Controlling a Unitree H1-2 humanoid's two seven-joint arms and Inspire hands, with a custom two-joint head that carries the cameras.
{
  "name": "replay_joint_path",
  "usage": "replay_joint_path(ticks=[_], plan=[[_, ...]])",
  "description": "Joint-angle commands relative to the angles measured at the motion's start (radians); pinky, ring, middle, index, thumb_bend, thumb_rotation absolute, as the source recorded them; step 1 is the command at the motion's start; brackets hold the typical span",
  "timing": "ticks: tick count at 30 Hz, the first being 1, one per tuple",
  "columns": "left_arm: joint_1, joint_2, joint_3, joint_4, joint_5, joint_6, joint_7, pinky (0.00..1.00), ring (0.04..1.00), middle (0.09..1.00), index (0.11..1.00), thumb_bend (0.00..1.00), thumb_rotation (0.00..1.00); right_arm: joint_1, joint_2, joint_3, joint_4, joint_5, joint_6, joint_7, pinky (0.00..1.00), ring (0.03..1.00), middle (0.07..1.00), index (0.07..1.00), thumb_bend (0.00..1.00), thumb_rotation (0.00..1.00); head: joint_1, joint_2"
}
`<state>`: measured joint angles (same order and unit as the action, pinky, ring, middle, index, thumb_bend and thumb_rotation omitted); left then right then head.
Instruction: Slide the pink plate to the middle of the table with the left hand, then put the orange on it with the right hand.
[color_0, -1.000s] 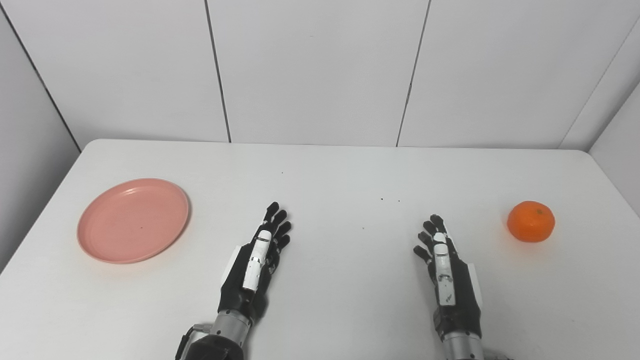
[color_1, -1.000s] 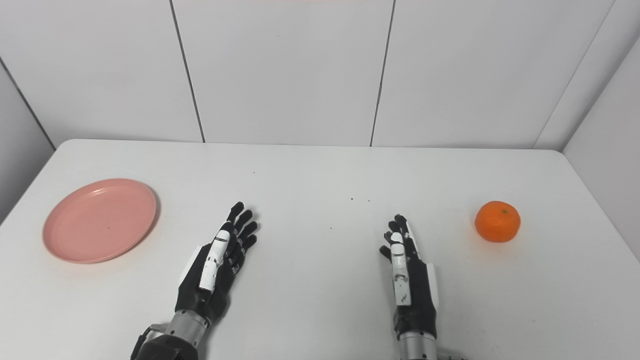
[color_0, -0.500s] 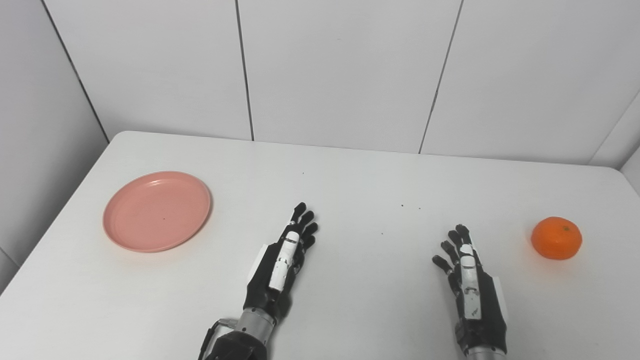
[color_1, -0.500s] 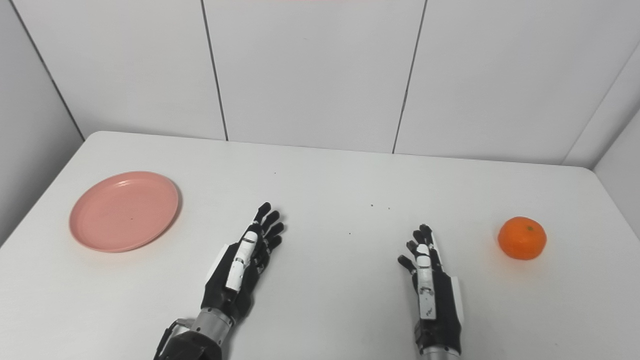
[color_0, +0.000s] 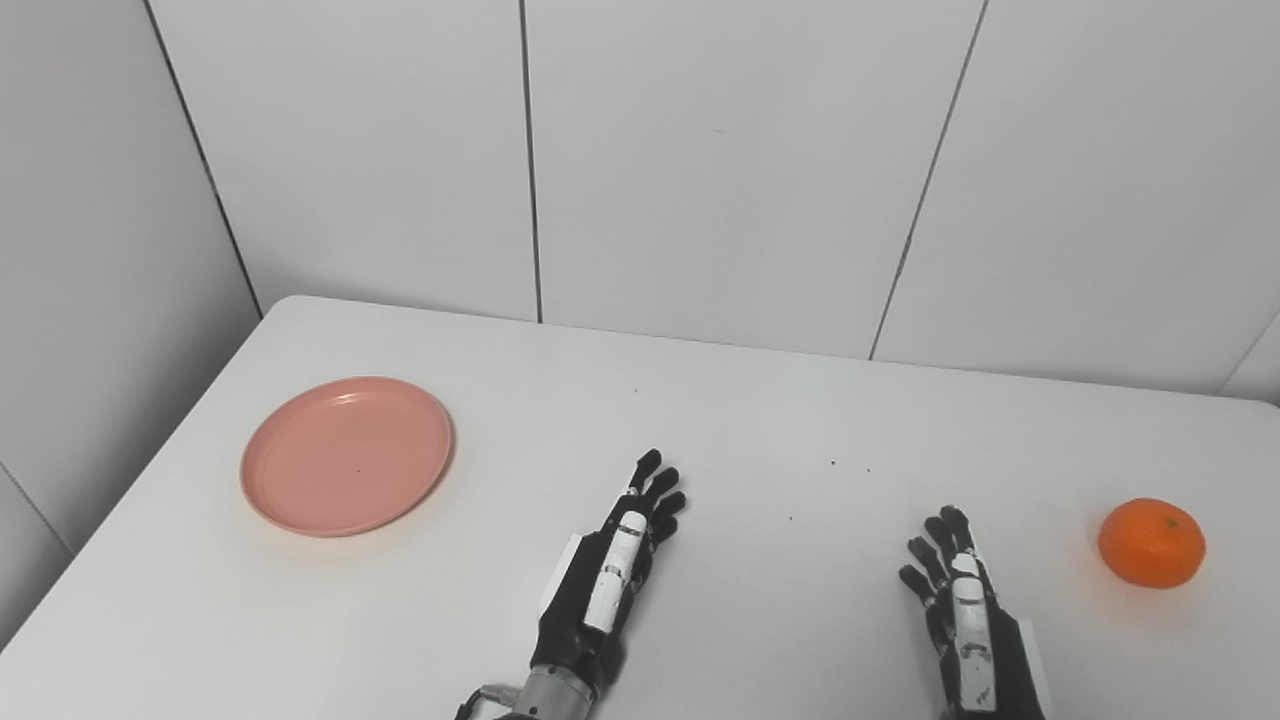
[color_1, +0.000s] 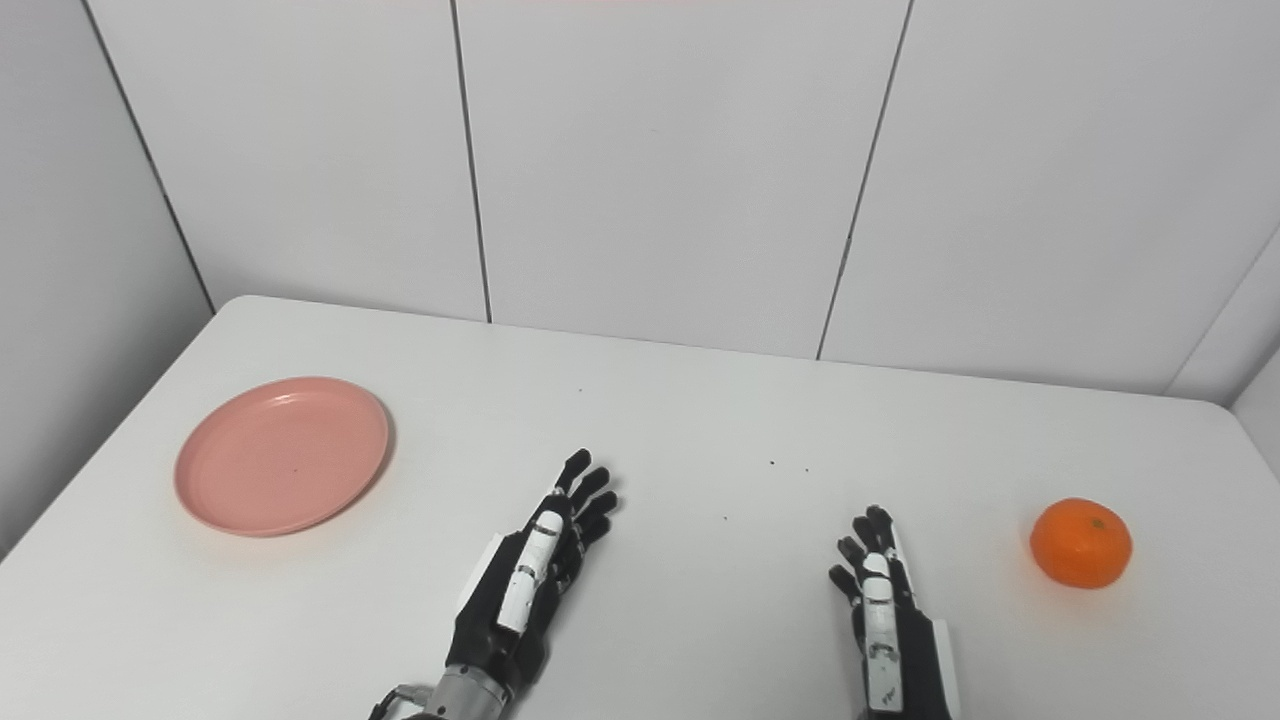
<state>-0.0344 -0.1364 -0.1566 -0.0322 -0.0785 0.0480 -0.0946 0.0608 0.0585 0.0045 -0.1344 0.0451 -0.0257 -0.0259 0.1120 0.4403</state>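
Fingers (color_0: 652, 490) of the left hand (color_0: 610, 580): straight, slightly spread, gripping nothing, tips aimed up and a little rightward across the bare white table (color_0: 760, 420). Black palm and white thumb panel just above the near edge, silver wrist at the bottom of the left eye view.

Fingers (color_0: 938, 545) of the right hand (color_0: 965, 625): likewise extended and apart, empty, pointed away from the body, wrist cut off by the bottom edge.

Further out to the left: pink plate (color_0: 347, 456), flat on the table near its left side, well apart from the left hand.

Far right: orange (color_0: 1151, 543), resting on the table near the right edge, apart from the right hand and well apart from the plate.

Behind the table: white panelled wall (color_0: 720, 160) with dark seams.
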Motion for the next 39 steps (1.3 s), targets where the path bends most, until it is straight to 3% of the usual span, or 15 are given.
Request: replay_joint_path(ticks=[1,22,39], plan=[[0.01,-0.009,-0.009,0.021,0.008,0.009,0.003,0.97,0.945,0.964,0.961,0.36,1.0,0.008,-0.01,-0.008,0.005,-0.002,-0.029,0.003,0.92,0.938,0.957,0.96,0.19,1.0,0.007,-0.001],[0.01,-0.006,-0.008,0.003,0.01,0.019,0.004,0.97,0.948,0.965,0.964,0.38,1.0,0.012,-0.004,-0.013,-0.004,0.005,-0.028,0.003,0.91,0.927,0.949,0.953,0.16,1.0,0.009,0.013],[-0.051,0.027,0.015,-0.13,-0.035,0.138,-0.019,0.92,0.903,0.928,0.92,0.39,1.0,0.008,-0.014,-0.016,0.0,0.001,-0.03,0.006,0.92,0.934,0.955,0.96,0.16,1.0,0.031,0.017]])
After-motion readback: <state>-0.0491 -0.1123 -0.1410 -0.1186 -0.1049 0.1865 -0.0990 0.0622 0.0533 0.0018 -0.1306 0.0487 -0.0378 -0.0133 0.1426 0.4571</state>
